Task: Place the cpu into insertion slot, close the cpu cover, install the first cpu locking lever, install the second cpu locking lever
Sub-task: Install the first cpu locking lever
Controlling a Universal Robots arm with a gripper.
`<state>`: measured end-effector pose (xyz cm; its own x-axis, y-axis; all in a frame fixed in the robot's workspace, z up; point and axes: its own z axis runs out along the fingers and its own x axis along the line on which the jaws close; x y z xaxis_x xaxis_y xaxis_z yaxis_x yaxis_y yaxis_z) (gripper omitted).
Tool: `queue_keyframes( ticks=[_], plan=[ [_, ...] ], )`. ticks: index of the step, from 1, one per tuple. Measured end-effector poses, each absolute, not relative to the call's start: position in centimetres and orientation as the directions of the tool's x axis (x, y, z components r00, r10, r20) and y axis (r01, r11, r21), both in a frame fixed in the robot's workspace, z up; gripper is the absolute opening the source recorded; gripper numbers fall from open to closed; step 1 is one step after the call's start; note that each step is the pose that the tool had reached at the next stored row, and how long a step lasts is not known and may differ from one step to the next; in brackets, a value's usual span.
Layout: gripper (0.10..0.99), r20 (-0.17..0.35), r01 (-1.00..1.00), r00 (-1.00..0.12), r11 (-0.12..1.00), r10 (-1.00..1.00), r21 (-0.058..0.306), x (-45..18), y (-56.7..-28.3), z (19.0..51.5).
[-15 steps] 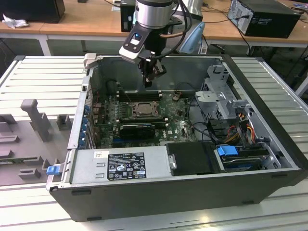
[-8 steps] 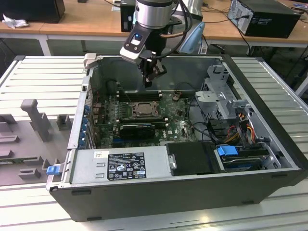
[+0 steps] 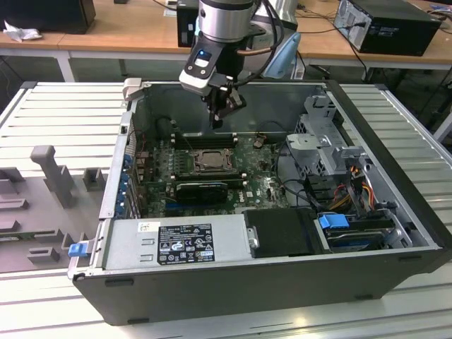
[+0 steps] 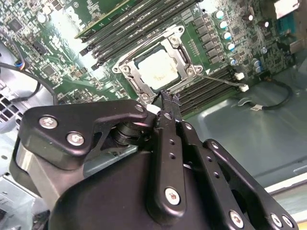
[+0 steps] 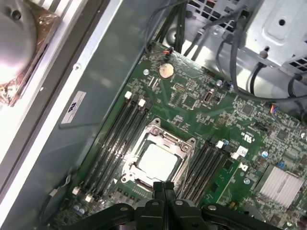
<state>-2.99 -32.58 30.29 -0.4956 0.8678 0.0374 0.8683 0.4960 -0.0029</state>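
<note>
The black gripper (image 5: pixel 163 185) has its two fingers pressed together, with no gap and nothing held. The tips hang over one edge of the square black-framed insertion slot (image 5: pixel 142 143) and hide that edge in both wrist views; contact cannot be judged. The pale silver-grey square cpu (image 5: pixel 158 160) lies in the slot, and the thin silvery cpu cover (image 5: pixel 169 138) frames it. A thin metal lever rod (image 4: pixel 221 80) angles outward; whether it is latched is unclear. The green circuit board (image 5: pixel 201 105) sits inside an open dark computer case (image 3: pixel 395 233).
</note>
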Motion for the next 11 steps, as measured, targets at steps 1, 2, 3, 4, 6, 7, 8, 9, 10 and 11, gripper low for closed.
queue_keyframes(
  ticks=[1, 2, 3, 4, 6, 7, 8, 9, 10, 11],
  plan=[
    [0.106, 0.037, 0.86, -0.509, 0.51, 0.86, -0.003, -2.99, -32.58, 30.29],
    [0.106, 0.037, 0.85, -0.526, 0.527, 0.849, -0.003, -2.99, -32.58, 30.29],
    [0.106, 0.037, 0.847, -0.531, 0.531, 0.847, -0.003, -2.99, -32.58, 30.28],
    [0.106, 0.037, 0.845, -0.534, 0.534, 0.845, -0.003, -2.99, -32.58, 30.28],
    [0.106, 0.037, 0.838, -0.545, 0.546, 0.837, -0.003, -2.99, -32.58, 30.27],
    [0.106, 0.037, 0.832, -0.555, 0.555, 0.831, -0.003, -2.99, -32.58, 30.26],
    [0.106, 0.037, 0.828, -0.56, 0.561, 0.827, -0.003, -2.99, -32.58, 30.25],
    [0.106, 0.037, 0.826, -0.564, 0.564, 0.825, -0.003, -2.99, -32.58, 30.25],
    [0.106, 0.037, 0.824, -0.565, 0.566, 0.824, -0.003, -2.99, -32.58, 30.25],
    [0.106, 0.037, 0.82, -0.572, 0.573, 0.819, -0.003, -2.99, -32.58, 30.24]
  ],
)
